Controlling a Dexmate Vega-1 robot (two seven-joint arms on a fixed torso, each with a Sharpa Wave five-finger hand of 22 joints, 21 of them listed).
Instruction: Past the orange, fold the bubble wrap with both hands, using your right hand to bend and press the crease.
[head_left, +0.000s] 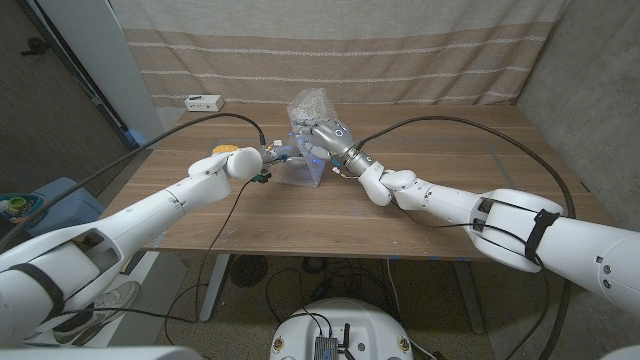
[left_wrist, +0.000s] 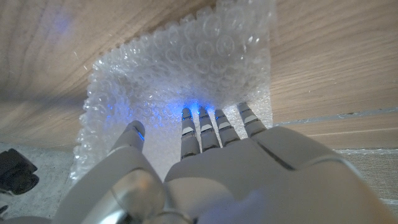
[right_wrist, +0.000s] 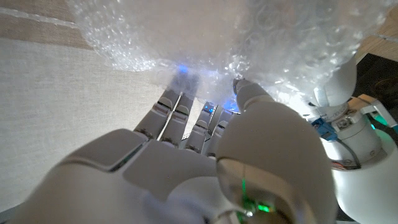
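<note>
Nearby, an orange (head_left: 224, 149) and white box (head_left: 203, 102) lie to the left of the bubble wrap (head_left: 310, 110).

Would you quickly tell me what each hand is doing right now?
Left hand: fingers spread, pressing on the bubble wrap, not gripping it.
Right hand: lifting the far part of the wrap; whether it grips cannot be told.

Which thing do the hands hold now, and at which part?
The right hand grips the bubble wrap at its raised far part; the left hand presses its near edge.

Right hand (right_wrist: 205, 155) reaching its fingertips (right_wrist: 177, 93) into crumpled bubble wrap (right_wrist: 249, 37), left hand (right_wrist: 348, 124) touching the wrap's edge nearby
</note>
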